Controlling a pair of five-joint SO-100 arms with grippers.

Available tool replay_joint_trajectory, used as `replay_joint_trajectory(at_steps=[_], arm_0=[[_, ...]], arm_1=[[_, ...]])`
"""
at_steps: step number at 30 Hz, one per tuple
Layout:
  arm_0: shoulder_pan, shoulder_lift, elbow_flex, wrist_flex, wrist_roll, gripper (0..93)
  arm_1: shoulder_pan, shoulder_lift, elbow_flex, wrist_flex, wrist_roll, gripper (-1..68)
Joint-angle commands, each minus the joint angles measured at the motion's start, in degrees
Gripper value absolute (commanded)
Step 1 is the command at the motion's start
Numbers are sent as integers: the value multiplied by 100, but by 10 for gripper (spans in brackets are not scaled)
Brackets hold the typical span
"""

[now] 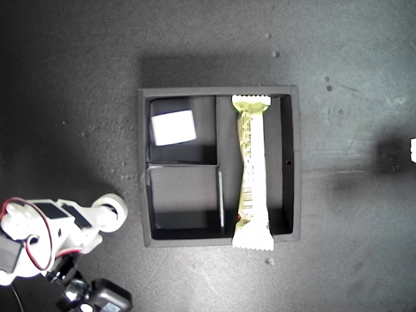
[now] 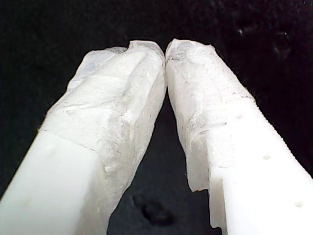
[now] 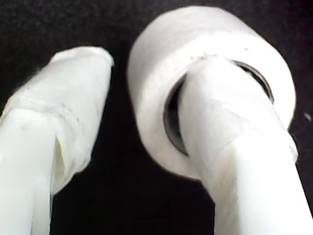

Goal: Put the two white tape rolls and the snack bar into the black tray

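On my second gripper (image 3: 120,83) the fingers are spread. One finger (image 3: 230,147) pokes through the hole of a tape roll (image 3: 161,63). The other finger stays clear of it. In the exterior view this roll is at the lower left, outside the tray (image 1: 296,162), with a thin strip of dark table (image 1: 357,260) before the tray's left wall. A second roll (image 1: 173,127) sits in the upper small box. The bar (image 1: 252,172) lies in the long box, and its lower end sticks out over the wall. My first gripper (image 2: 166,49) is pressed together, pinching nothing.
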Motion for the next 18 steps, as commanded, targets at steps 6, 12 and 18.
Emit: replay_joint_trajectory(at_steps=[6, 12, 18], arm_0=[[-158, 141, 114, 308, -53, 110], [-193, 79, 114, 308, 0, 110], [-316, -316, 0, 272, -123, 32]], arm_1=[[-149, 44, 141, -220, -158, -3], [-211, 44, 229, -281, -141, -3], [-185, 53, 598, -580, -158, -3]])
